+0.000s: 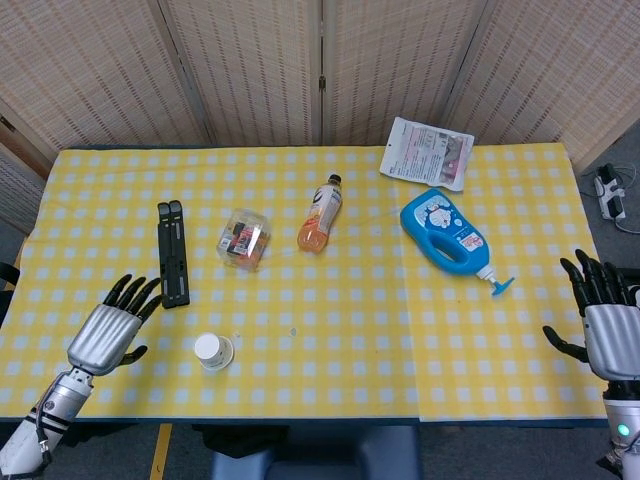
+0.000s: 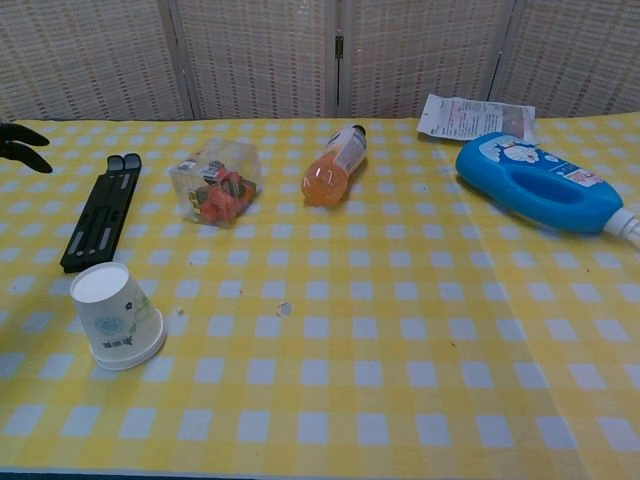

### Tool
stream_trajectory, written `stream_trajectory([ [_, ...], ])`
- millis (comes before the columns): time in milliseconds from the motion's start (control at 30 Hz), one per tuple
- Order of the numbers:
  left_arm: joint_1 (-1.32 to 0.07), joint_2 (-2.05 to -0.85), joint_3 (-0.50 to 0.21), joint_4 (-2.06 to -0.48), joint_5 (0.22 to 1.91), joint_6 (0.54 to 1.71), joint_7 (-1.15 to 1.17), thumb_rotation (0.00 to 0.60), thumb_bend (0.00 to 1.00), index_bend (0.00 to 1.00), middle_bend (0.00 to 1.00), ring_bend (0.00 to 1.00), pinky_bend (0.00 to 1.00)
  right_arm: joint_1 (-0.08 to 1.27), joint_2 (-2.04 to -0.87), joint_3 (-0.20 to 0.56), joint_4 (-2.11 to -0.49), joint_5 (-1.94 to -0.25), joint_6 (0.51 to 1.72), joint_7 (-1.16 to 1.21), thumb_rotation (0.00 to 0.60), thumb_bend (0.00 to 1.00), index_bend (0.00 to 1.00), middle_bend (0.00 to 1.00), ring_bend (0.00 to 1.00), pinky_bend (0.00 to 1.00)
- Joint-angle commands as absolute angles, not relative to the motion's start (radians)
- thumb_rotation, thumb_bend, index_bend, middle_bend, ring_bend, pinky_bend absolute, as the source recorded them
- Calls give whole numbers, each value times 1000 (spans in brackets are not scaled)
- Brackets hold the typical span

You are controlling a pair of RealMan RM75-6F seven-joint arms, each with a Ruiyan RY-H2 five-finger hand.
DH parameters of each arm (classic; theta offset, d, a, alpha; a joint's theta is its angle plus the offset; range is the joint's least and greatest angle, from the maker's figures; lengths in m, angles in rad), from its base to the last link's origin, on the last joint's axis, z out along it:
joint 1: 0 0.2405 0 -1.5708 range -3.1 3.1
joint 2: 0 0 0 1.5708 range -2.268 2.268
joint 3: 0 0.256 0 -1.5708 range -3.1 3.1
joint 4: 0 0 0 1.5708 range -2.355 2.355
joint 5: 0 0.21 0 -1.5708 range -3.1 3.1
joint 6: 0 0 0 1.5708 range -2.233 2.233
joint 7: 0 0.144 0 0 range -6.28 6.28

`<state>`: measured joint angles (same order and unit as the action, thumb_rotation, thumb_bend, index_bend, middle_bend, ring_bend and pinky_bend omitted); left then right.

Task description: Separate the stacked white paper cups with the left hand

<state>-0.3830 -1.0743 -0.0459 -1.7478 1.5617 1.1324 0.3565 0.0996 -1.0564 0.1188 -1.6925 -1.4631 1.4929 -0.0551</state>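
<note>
The stacked white paper cups [image 1: 213, 351] stand upside down near the table's front left; the chest view shows them as one cup shape [image 2: 115, 316] with a faint printed pattern. My left hand [image 1: 112, 328] hovers open over the table a short way left of the cups, fingers spread toward the back. Its dark fingertips [image 2: 20, 140] just enter the chest view at the left edge. My right hand [image 1: 610, 326] is open at the table's front right corner, far from the cups.
A black folding stand [image 1: 172, 253] lies behind the left hand. A clear box of small items [image 1: 244, 239], an orange drink bottle [image 1: 320, 214], a blue pump bottle [image 1: 447, 230] and a white packet [image 1: 427, 152] lie further back and right.
</note>
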Motion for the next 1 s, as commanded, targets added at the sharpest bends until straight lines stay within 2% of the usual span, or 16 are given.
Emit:
stream_trajectory([
  [33,-447,-1062,-33,-1768,1588,1048,371,600,260,202,87,74,0,100,-1057,118,-1692,-1462,1491,-53,600,228,0,0,0,0],
  [233,-507,-1073,-20,-1798,1582,949,413,600,277,203,87,66,0,103,-1069,115,-1676,-1470,1489,-36,600,228,0,0,1,0],
  [433,-544,-1100,-18,-1806,1558,900,424,600,320,229,87,66,0,100,-1074,113,-1659,-1474,1494,-16,600,228,0,0,2,0],
  [1000,-568,-1123,-3,-1807,1506,896,440,600,353,296,87,66,0,95,-1077,111,-1639,-1472,1497,7,600,228,0,0,1,0],
])
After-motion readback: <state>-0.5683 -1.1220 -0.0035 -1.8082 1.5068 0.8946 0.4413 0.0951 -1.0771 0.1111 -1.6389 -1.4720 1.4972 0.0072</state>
